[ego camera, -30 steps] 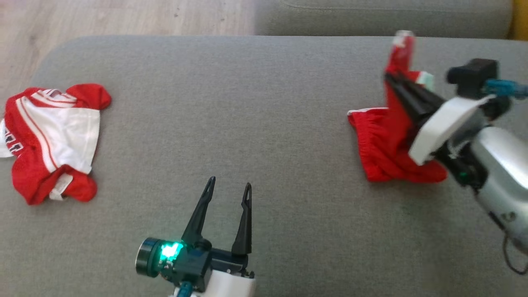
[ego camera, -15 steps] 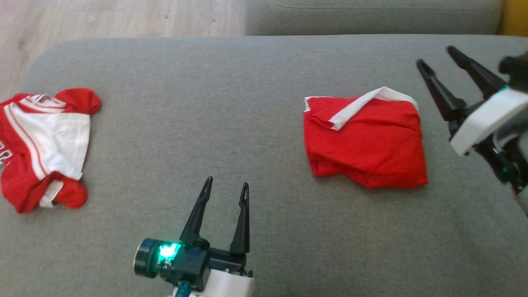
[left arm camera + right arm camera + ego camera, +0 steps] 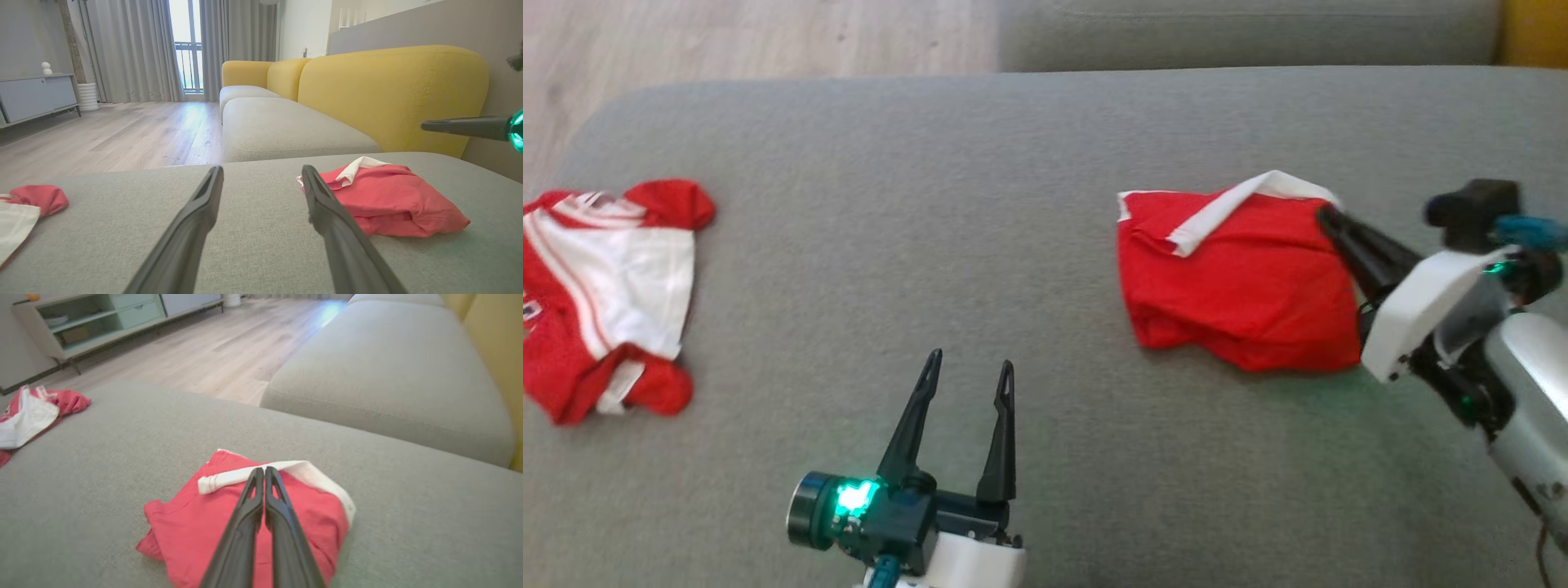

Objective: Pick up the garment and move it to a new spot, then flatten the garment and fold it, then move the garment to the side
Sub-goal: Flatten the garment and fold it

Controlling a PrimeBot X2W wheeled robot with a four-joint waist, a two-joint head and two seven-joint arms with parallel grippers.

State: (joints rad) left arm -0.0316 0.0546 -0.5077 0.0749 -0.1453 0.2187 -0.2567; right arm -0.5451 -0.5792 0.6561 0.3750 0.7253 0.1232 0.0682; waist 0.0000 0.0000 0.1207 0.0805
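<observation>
The garment point(image 3: 1241, 286), red with a white band, lies in a loosely folded heap on the right half of the grey cushion point(image 3: 947, 204). It also shows in the left wrist view point(image 3: 392, 200) and the right wrist view point(image 3: 196, 531). My right gripper point(image 3: 1327, 214) is shut, fingers pressed together with nothing between them. Its tips point(image 3: 264, 469) point over the garment's white band. In the left wrist view, that gripper point(image 3: 425, 125) hangs clear above the cloth. My left gripper point(image 3: 968, 363) stands open near the front edge, left of the garment, its fingers point(image 3: 196, 212) holding nothing.
A second red and white garment point(image 3: 596, 286) lies crumpled at the cushion's far left edge point(image 3: 28, 408). Wooden floor point(image 3: 727, 33) lies beyond the cushion. Another grey seat point(image 3: 278, 130) with a yellow backrest point(image 3: 388, 90) stands behind.
A second ago the right gripper held the garment up. It let go, the garment dropped into a heap, and the gripper opened, then shut above the garment's right edge. The camera shifted slightly.
</observation>
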